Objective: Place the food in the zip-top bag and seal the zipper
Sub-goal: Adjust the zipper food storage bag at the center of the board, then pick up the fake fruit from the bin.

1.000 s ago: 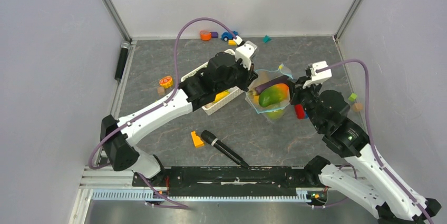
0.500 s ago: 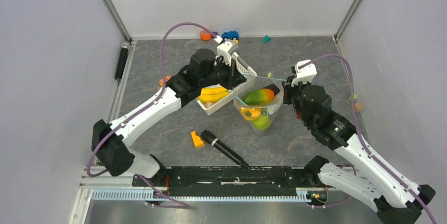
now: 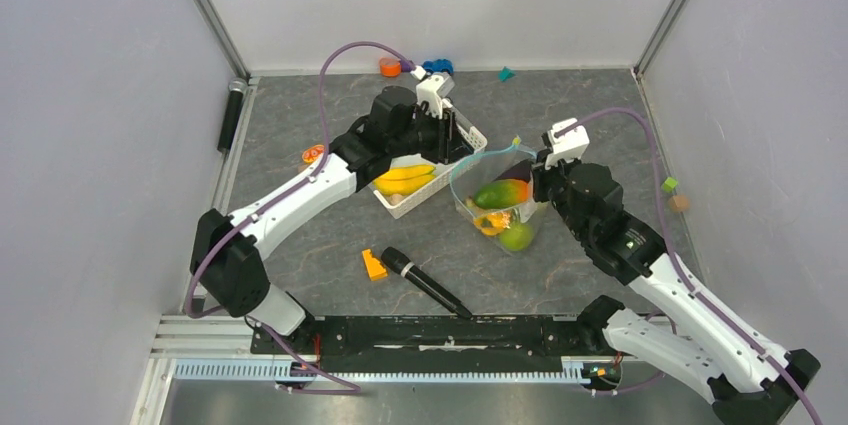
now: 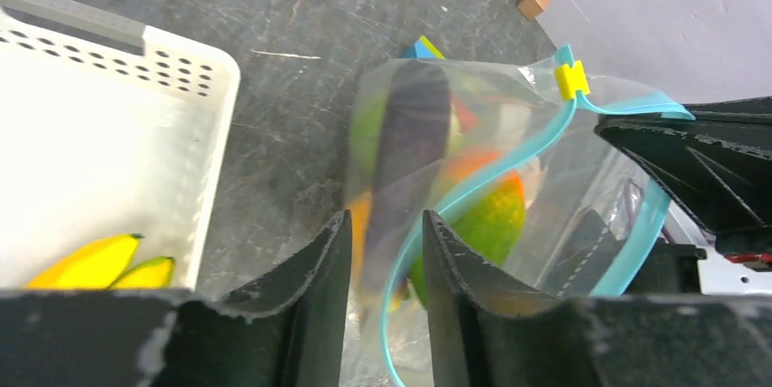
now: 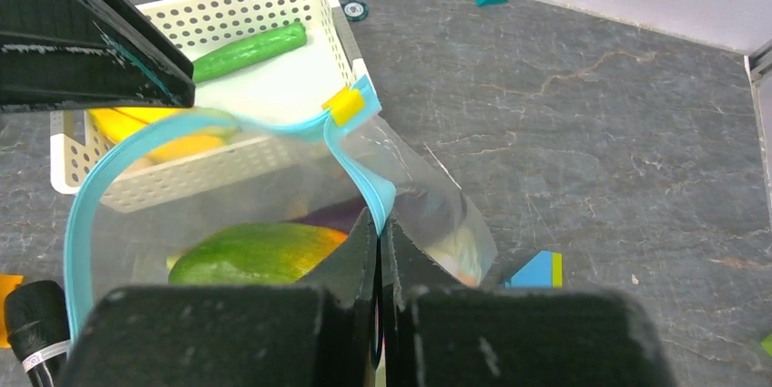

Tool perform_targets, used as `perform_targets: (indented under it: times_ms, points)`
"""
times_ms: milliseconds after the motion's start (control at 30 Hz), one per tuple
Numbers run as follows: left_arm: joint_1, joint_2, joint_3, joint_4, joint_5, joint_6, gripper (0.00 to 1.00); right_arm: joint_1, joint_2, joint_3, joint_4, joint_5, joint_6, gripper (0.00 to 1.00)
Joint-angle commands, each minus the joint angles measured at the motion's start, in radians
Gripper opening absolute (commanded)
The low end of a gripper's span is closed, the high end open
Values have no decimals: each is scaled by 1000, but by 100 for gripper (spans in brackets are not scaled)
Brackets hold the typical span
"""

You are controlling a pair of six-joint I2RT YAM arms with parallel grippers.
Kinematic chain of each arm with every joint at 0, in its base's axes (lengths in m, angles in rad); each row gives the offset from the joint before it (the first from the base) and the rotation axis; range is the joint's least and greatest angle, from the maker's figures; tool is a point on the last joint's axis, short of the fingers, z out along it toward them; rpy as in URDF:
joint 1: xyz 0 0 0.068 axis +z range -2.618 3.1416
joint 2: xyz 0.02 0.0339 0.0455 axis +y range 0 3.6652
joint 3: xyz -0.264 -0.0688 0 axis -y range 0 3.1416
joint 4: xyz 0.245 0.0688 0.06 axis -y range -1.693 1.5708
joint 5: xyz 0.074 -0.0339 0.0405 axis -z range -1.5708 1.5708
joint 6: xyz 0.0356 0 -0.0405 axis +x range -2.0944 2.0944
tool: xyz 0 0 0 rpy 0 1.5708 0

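Note:
The clear zip-top bag sags on the table, its mouth open. Its light-blue zipper carries a yellow slider. Food lies inside it: a green-orange fruit, a purple eggplant, an orange pepper and a green pear. My right gripper is shut on the zipper edge at the bag's right side. My left gripper stands open just left of the bag, over the basket's corner; the zipper strip runs loose past its fingers. Bananas and a cucumber lie in the white basket.
A black microphone and an orange block lie near the front. A second black microphone rests by the left wall. A toy car and teal block sit at the back, small blocks at right.
My left gripper has opened and let go of the bag's rim, drawing back toward the basket. The bag has slumped lower, still held by the right gripper.

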Motion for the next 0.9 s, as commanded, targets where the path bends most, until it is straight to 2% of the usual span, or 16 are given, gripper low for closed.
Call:
perform_targets:
  times_ms: [0,33,67,133,233,367,500,533,567,667,733,867]
  points:
    - [9,-61,-7,47,-12,35,43,0,-46,-9,95,16,-26,1]
    - [9,-49,-1,42,-6,38,46,1,-42,-9,95,10,-29,1]
    - [10,-37,10,32,0,47,55,0,-38,-7,95,8,-32,1]
    - [11,-16,36,8,-2,56,98,1,-28,-8,92,8,-36,1]
    - [14,-13,66,-26,-56,81,100,1,-23,-14,92,11,-42,1]
    - [41,-30,60,-52,-281,88,100,0,-17,-26,91,25,-43,2]
    - [123,14,61,-79,-371,85,100,-1,2,-21,79,33,-42,2]
    - [148,41,67,-80,-355,109,100,1,8,-23,78,34,-42,2]
    - [175,78,73,-75,-297,157,100,0,14,-26,79,33,-41,2]
    - [213,196,136,-123,-124,442,100,1,41,-24,74,31,-39,2]
    - [216,272,199,-198,-134,595,100,0,53,-23,70,24,-38,2]
    - [219,389,331,-342,-171,721,100,1,60,-17,59,24,-39,2]
